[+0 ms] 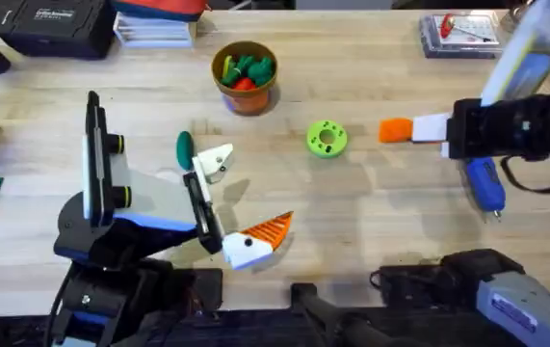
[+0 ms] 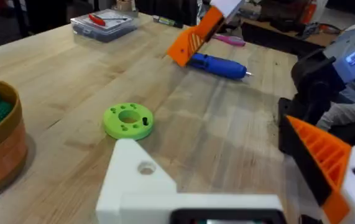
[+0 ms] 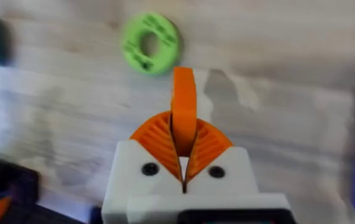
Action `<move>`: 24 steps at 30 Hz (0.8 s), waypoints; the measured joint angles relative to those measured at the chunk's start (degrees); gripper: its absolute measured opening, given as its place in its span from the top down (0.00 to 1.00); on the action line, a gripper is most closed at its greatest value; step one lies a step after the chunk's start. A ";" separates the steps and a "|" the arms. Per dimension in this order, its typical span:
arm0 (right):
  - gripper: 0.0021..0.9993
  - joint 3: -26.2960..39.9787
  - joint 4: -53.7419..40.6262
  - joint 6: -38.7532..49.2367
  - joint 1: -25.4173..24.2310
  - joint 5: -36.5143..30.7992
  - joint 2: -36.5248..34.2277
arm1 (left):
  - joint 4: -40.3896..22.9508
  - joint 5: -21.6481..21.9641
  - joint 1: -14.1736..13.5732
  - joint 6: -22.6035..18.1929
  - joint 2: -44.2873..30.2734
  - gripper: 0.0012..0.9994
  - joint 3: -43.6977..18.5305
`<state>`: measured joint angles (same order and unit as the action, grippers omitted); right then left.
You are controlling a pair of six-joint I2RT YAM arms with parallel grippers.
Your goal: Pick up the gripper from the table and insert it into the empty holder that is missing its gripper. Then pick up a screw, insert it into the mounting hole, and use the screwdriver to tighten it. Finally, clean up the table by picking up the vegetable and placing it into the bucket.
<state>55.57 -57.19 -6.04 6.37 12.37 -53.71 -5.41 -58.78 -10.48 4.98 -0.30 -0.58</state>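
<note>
Carrying the orange gripper finger (image 1: 396,130) across to the empty holder (image 1: 215,162) is judged to be the step in hand. The finger is clamped between the closed ribbed pads of the right gripper (image 3: 183,127) and is held above the worktop (image 1: 371,207), near the lime-green disc (image 1: 327,139) and well apart from the holder. The left gripper (image 1: 241,198) is spread wide and grips nothing; one side carries its own orange finger (image 1: 267,229), while the other is the bare white bracket.

A good insertion is best prepared by lining up the orange finger's base with the bracket's seat before any push is made. The approach should be kept slow and straight, so that the mounting hole seen on the bracket in the left wrist view can later be met by a screw.

Hard plastic is suggested by the wedge-shaped finger, with fine ridges on its faces. The bracket looks smooth, matte and angular. The blue screwdriver (image 1: 484,185) is pen-shaped and lies under the right arm. The dark green vegetable (image 1: 185,147) is a smooth oval just beside the bracket, and the round bucket (image 1: 248,98) stands farther back.
</note>
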 joint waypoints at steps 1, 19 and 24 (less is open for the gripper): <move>0.99 -1.58 2.84 0.11 0.00 3.15 1.50 | 0.00 0.00 0.00 -0.01 0.00 0.01 0.00; 0.99 -17.29 32.05 -16.49 6.84 49.31 -15.16 | -0.01 0.00 0.00 -0.01 -0.01 0.01 0.00; 0.99 -17.29 39.41 -21.61 9.00 57.38 -19.76 | 0.00 0.00 0.00 -0.01 0.00 0.01 0.00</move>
<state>38.28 -17.78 -27.65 15.37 69.75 -73.48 -5.41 -58.78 -10.48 4.97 -0.30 -0.58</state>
